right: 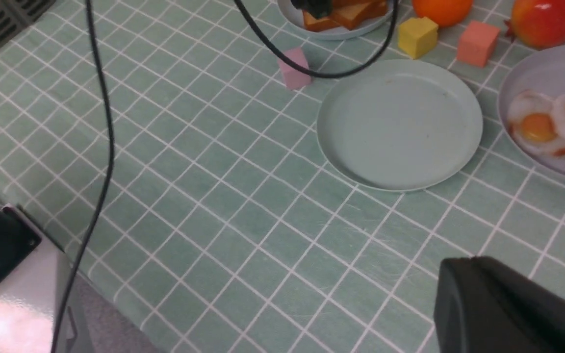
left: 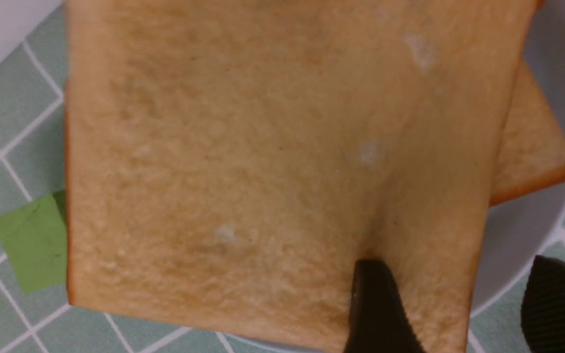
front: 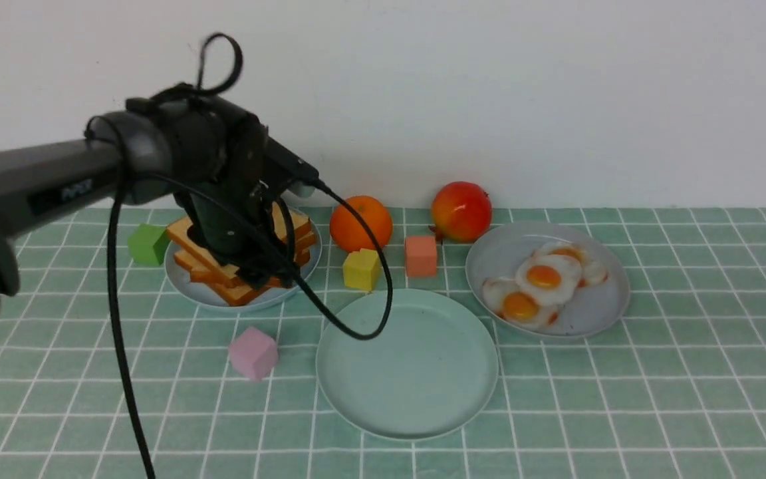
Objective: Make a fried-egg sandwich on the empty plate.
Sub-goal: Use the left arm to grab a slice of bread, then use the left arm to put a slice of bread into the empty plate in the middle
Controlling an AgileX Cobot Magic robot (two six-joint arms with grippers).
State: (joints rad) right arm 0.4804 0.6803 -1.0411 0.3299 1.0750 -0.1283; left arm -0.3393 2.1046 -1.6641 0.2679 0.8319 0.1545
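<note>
At the far left of the table, my left gripper hangs over the toast stack on its grey plate. Its jaws stand apart and hold nothing. One finger lies over the top slice near an edge (whether it touches, I cannot tell), and the other sits just off that edge. My right gripper is closed and idle at the near right, well apart from everything.

No sandwich exists yet. The mint plate lies bare at the near centre, between the toast at the far left and the eggs on the right. So I judge this to be the first step: taking a slice for the base.

The next move, as I see it, calls for getting the edge of the top slice alone between my jaws and closing on it. Then I must lift it clear without dragging the slice below, carry it right and nearer, and lay it flat in the middle of the mint plate.

The top slice is square and lies flat, so it has no long axis. Its edges run askew to the tile lines, and the slice under it is turned a little against it, one corner poking out. The mint plate is round and points no way at all.
</note>
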